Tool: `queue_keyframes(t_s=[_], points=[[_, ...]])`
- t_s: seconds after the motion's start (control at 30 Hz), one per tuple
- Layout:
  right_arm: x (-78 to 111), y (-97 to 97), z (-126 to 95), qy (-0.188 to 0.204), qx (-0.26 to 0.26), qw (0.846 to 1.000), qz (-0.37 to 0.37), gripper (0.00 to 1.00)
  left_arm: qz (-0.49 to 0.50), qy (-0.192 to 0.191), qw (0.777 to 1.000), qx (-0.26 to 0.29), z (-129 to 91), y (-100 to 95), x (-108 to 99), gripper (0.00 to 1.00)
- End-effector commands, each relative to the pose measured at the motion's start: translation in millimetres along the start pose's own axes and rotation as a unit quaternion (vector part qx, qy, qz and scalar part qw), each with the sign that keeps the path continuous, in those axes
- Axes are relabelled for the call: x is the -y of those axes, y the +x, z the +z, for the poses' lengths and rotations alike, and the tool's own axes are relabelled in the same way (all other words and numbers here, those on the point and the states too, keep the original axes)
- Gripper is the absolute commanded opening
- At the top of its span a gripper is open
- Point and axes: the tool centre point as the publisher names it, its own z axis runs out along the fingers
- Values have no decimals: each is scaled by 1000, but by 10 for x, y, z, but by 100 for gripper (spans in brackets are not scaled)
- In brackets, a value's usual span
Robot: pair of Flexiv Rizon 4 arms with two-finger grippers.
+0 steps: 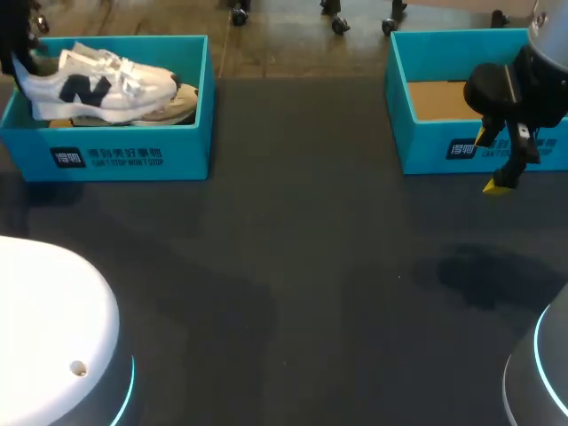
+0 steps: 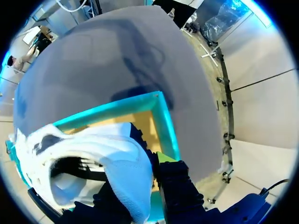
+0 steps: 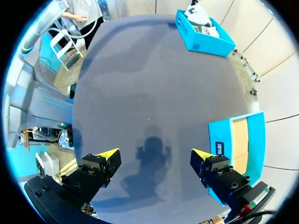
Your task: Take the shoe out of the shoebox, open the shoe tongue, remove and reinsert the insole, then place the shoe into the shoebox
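Heel of the white mesh sneaker (image 2: 93,154) sits clenched in our left gripper (image 2: 140,184) inside the teal cardboard shoebox (image 2: 167,122); right gripper (image 3: 154,156) gapes.

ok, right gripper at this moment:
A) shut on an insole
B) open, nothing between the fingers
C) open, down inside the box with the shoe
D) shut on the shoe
B: in the right wrist view the right gripper has its yellow tips wide apart over bare table with nothing between them. The shoe is across the table at the left shoebox.
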Motion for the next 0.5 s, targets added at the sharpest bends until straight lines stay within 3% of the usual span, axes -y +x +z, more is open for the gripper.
queue_keyframes(t_s=[0.03, 0.27, 0.43, 0.5], points=[[-12, -11, 6, 2, -1, 1000, 1, 100, 1, 3, 1000, 7, -416, 10, 15, 0], [-12, -11, 6, 2, -1, 1000, 1, 100, -17, 3, 1000, 5, -599, -16, -6, 0], [-12, -11, 6, 2, -1, 1000, 1, 100, 2, 5, 1000, 15, -666, -98, 104, 0], [-12, -11, 6, 2, -1, 1000, 1, 100, -2, -12, 1000, 11, -684, -160, 140, 0]])
